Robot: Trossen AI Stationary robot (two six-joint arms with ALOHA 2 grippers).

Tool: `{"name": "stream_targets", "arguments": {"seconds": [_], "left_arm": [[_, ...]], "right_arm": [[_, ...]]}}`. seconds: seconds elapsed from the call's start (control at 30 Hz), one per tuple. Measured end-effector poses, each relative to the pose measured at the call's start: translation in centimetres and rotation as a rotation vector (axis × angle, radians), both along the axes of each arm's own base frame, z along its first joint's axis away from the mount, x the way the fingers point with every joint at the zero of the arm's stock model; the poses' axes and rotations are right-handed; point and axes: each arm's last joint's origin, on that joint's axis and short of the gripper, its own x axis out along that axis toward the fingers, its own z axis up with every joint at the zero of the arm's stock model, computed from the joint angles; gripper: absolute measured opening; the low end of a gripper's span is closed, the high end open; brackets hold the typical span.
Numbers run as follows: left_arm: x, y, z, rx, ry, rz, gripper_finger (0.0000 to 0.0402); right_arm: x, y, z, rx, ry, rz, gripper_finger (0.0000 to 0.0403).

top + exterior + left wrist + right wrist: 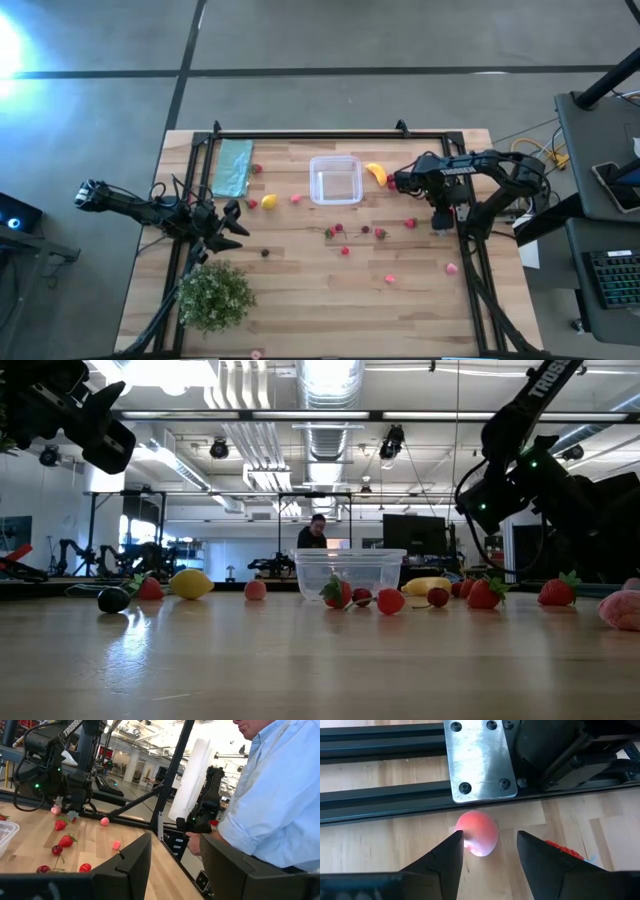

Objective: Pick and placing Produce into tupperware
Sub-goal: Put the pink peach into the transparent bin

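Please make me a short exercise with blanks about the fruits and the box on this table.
1. The tupperware holds ___ fruit yet.
2. The banana lies beside the tupperware, on the ___ arm's side.
3. The jaws of the right gripper stand open at a ___ fruit.
Missing words: no; right; pink.

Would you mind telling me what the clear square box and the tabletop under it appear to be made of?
The clear square box with rounded corners looks like thin, glossy, colourless plastic: the boards show straight through its floor, and the room shows through its walls in the low view. The tabletop looks like pale wooden planks with a smooth, faintly shiny finish; joints and grain lines are visible.
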Motion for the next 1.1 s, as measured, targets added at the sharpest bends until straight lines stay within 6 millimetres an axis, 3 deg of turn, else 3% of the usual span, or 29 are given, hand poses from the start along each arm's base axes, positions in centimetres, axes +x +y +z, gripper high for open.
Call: {"name": "stream_targets", "arguments": {"seconds": [0.27,0.7,1.1], "left_arm": [[0.0,0.0,0.0,0.0,0.0,-0.001,0.0155],[0.0,0.0,0.0,0.001,0.0,-0.005,0.0155],[0.0,0.0,0.0,0.0,0.0,-0.004,0.0155]], "right_arm": [[-0.1,0.0,-0.3,-0.001,-0.01,-0.006,0.019],[-0.4,-0.3,-0.6,0.002,-0.021,-0.02,0.0301],[-1.1,0.0,-1.8,-0.009,-0.037,-0.016,0.0307]]}}
